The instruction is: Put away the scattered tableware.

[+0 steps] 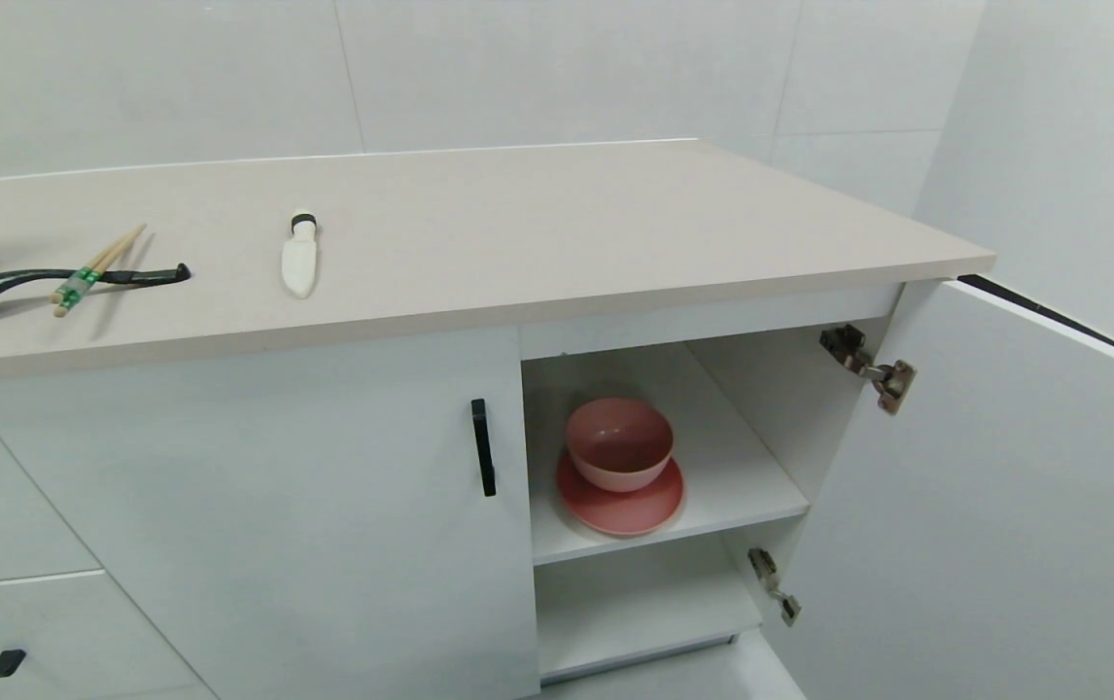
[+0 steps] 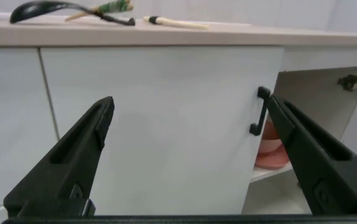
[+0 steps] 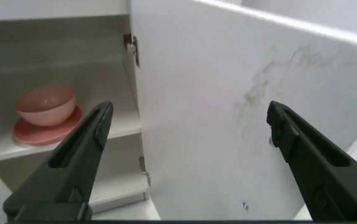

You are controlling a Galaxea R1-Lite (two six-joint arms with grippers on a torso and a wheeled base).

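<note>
Both spread; left end effector (image 2: 189,102) facing closed door (image 2: 166,143); right end effector (image 3: 189,107) facing open door (image 3: 228,137); bowl (image 1: 618,442) on plate (image 1: 621,512)

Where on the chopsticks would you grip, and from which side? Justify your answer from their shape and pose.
Grip the chopsticks at the green band, coming from above and closing across the pair. The band holds both sticks together. They lie propped over the black ladle handle, which probably leaves a little room beneath them there.
</note>
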